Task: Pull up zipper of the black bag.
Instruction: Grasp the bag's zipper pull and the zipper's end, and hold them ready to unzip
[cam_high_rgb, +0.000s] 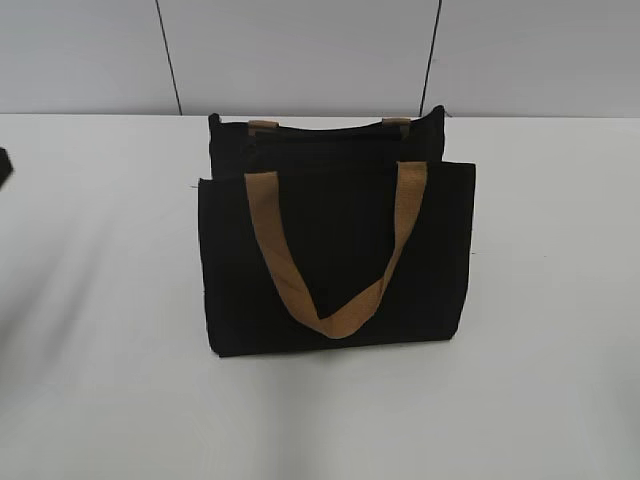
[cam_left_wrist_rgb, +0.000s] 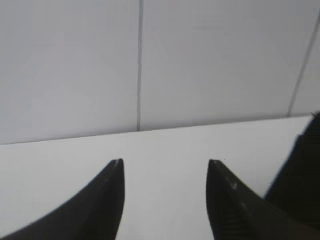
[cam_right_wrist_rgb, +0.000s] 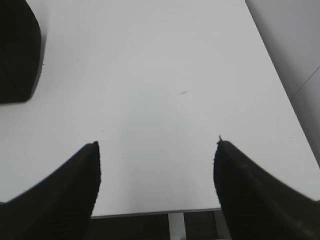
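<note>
The black bag (cam_high_rgb: 335, 255) stands upright on the middle of the white table, with a tan strap (cam_high_rgb: 335, 300) hanging down its front. The zipper runs along its top edge (cam_high_rgb: 330, 131); I cannot make out the pull tab. A corner of the bag shows at the right edge of the left wrist view (cam_left_wrist_rgb: 300, 185) and at the top left of the right wrist view (cam_right_wrist_rgb: 17, 52). My left gripper (cam_left_wrist_rgb: 165, 162) is open and empty over bare table. My right gripper (cam_right_wrist_rgb: 157, 144) is open and empty, away from the bag. Neither gripper shows clearly in the exterior view.
The white table (cam_high_rgb: 100, 350) extends around the bag. A grey panelled wall (cam_high_rgb: 300, 50) stands behind it. A dark object (cam_high_rgb: 4, 165) pokes in at the left edge. The table's edge (cam_right_wrist_rgb: 155, 214) shows between my right fingers.
</note>
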